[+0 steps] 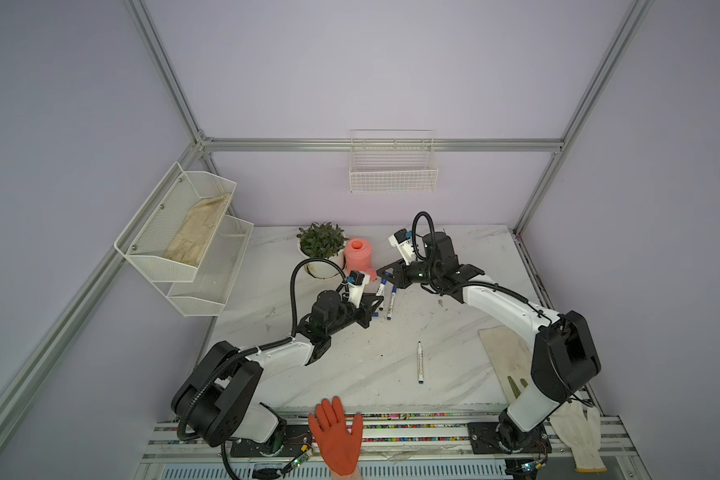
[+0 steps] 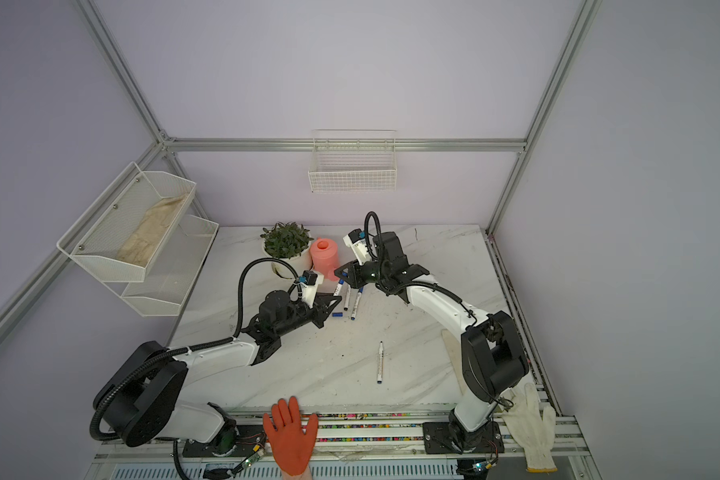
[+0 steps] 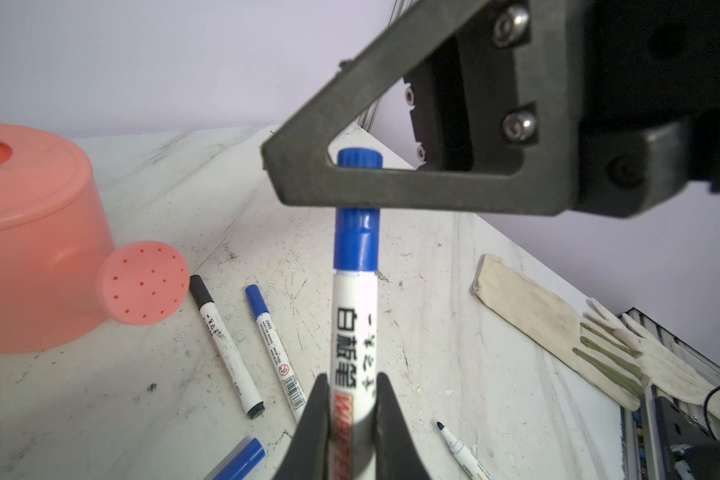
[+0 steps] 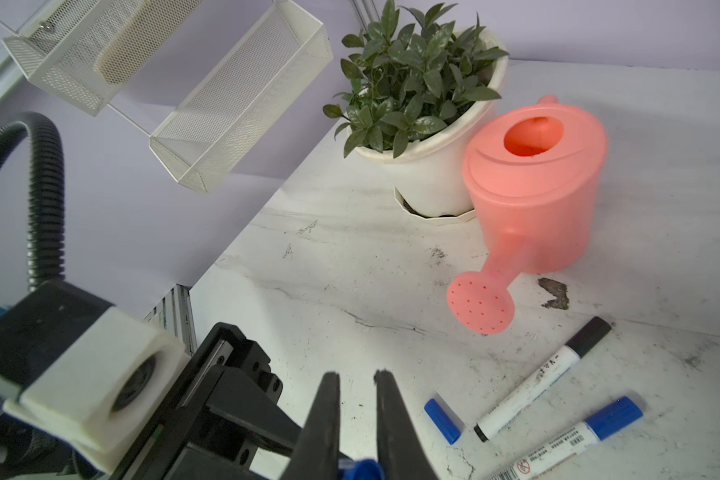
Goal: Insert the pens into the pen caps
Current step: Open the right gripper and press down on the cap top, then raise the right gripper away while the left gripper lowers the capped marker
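Item one, held pen (image 3: 355, 332): white printed barrel, which I saw pinched between the pressed-together fingers of the left gripper (image 3: 352, 378), with the barrel running straight out beyond the fingertips. Item two, blue cap (image 3: 358, 245): on that pen's far end, in line with the barrel, and clamped by the right gripper (image 4: 358, 374), whose jaws were closed on it. The right wrist view showed only a sliver of the cap low between the fingers. In both top views I saw the two grippers meet tip to tip just in front of the pink watering can (image 1: 359, 253). Items three and four, black-capped pen (image 3: 225, 345) and blue-capped pen (image 3: 275, 353): both lay flat on the marble table (image 1: 371, 374), side by side without touching, near the can's rose and close by the grippers. Item five, loose blue cap (image 4: 443, 419): lay on its side on the table, just beside the black-capped pen's tail end, in no grip. Item six, uncapped pen (image 1: 420, 362): lay alone with its tip exposed, well apart from both grippers and nearer the table's front edge.
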You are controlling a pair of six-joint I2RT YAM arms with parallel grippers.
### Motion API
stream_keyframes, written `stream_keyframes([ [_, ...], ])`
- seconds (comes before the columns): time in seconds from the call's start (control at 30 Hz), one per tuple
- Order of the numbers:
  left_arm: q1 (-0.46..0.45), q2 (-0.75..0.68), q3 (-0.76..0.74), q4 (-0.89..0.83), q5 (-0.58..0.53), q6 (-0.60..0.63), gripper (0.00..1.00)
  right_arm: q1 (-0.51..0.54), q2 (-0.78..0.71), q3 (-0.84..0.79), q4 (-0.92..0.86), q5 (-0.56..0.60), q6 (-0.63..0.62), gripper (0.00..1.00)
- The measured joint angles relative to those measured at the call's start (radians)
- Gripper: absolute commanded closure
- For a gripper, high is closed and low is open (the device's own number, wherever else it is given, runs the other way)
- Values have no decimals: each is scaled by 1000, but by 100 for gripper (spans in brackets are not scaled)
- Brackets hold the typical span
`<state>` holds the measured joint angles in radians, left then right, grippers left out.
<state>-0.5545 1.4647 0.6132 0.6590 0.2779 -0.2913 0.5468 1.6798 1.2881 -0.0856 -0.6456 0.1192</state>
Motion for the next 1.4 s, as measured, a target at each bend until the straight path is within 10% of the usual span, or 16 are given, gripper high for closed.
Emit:
stream_keyframes([
  [0.87,0,268,224,66,-67,50,100,47,49,51,37,299,-98,100],
  [1.4,-101,98,159,-71,-152,90,100,-57,-65,-46,48,13,20,100],
])
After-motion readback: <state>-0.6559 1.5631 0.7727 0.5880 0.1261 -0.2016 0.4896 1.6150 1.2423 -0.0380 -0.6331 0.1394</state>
